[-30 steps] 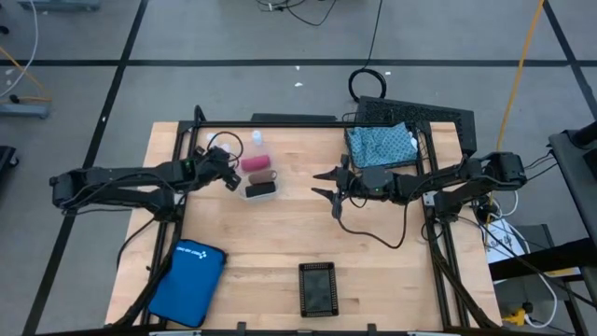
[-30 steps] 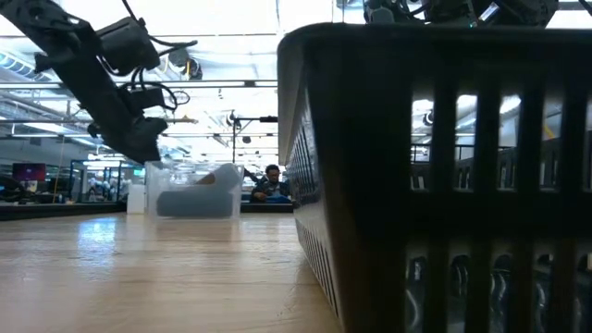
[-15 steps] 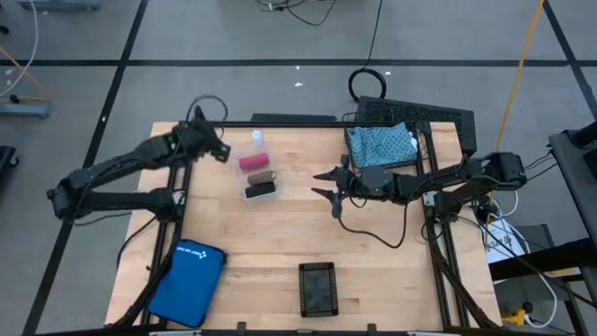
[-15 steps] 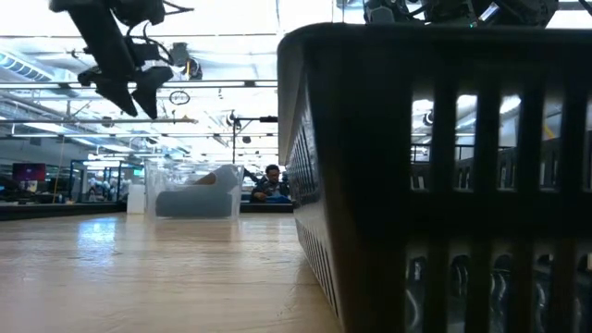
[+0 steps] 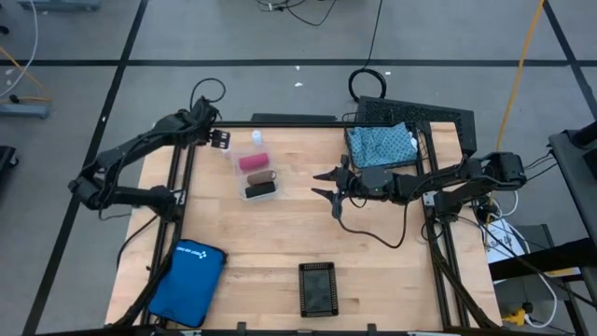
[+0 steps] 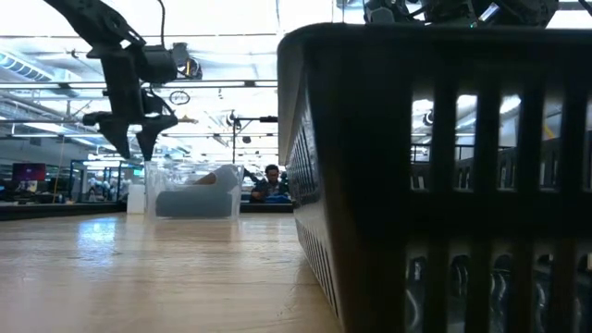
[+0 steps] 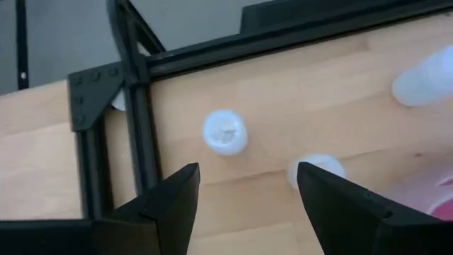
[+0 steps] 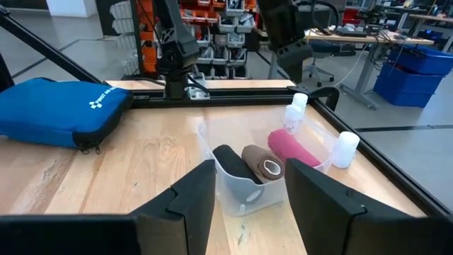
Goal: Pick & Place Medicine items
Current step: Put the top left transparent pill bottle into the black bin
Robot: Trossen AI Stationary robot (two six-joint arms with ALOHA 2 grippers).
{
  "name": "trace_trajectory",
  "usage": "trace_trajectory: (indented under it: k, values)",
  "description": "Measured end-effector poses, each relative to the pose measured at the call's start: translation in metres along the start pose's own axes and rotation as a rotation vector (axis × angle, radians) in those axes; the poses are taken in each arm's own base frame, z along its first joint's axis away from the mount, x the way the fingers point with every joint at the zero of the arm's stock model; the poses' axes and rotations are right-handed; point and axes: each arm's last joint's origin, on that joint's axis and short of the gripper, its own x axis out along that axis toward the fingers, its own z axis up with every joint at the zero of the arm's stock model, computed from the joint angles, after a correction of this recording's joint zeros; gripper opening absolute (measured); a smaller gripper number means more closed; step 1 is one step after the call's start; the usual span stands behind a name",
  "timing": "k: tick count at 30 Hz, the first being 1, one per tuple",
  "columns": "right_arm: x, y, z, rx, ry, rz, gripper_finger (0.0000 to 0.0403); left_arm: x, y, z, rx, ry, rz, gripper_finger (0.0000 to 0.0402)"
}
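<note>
My left gripper [image 5: 221, 139] [image 7: 244, 205] hangs open over the table's far left corner, fingers pointing down, above two white vials [image 7: 225, 132] [image 7: 316, 170] that stand on the wood beside the black frame rail. A third white vial [image 5: 257, 139] stands just beyond the clear tray [image 5: 252, 175]. The tray holds the pink [image 5: 253, 162], brown [image 5: 260, 175] and black [image 5: 260, 189] rolls side by side. My right gripper [image 5: 319, 184] [image 8: 248, 205] waits open, right of the tray, level and pointing at it. The teal pouch [image 5: 381, 142] lies in the black basket [image 5: 448, 121].
A bright blue zip case [image 5: 188, 280] lies at the near left corner. A small black crate [image 5: 317, 287] sits at the near edge and fills the right of the low view [image 6: 444, 185]. Black frame rails [image 7: 134, 106] border the far left corner. Bare wood lies mid-table.
My left gripper has left the clear tray's left side and swung toward the table's far left corner. It rose high on the way, then came partly back down and now points downward. The right arm and all items stayed put.
</note>
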Motion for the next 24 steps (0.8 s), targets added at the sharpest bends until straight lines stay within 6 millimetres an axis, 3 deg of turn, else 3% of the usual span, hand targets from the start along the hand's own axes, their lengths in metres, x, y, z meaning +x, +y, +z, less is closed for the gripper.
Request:
trace_trajectory:
  k: [7, 24]
  values:
    - [0.000, 0.000, 0.000, 0.000, 0.003, 0.002, 0.0160, 0.011, -0.002, 0.000, -0.083, 0.020, 0.052, 0.0246]
    - [0.000, 0.000, 0.000, 0.007, 0.004, 0.003, 0.0160, 0.060, -0.011, 0.006, -0.122, 0.051, 0.176, 0.0246]
